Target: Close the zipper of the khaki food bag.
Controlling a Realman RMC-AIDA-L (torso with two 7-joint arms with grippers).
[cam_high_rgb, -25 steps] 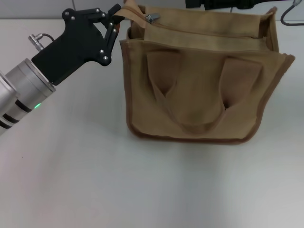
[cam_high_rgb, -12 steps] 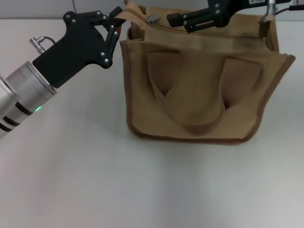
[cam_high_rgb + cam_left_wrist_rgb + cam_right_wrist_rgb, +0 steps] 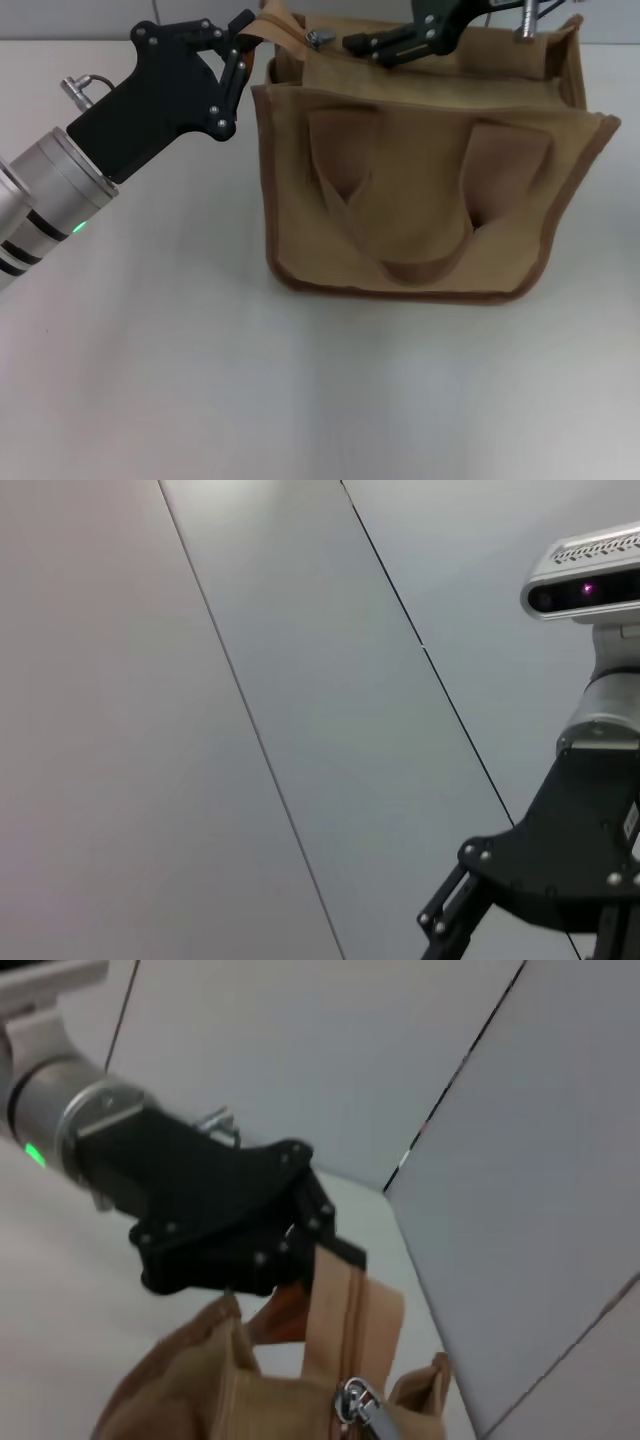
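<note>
The khaki food bag [image 3: 420, 190] stands upright on the table with its one handle loop hanging down the front. Its zipper [image 3: 430, 60] runs along the top, and the silver pull tab [image 3: 318, 38] lies at the left end; the same tab [image 3: 356, 1401] shows in the right wrist view. My left gripper [image 3: 245, 35] is shut on the fabric tail of the zipper tape [image 3: 340, 1280] at the bag's top left corner. My right gripper [image 3: 360, 48] hovers open over the top panel, its tips just right of the pull tab and not touching it.
The white table [image 3: 160, 370] spreads in front of and left of the bag. A grey panelled wall [image 3: 250, 700] rises behind. The left wrist view shows only that wall and the right arm's wrist camera [image 3: 585, 585] and gripper.
My right gripper has come in from the top right and moved left along the bag's top toward the pull tab. The left gripper and the bag have stayed put.
</note>
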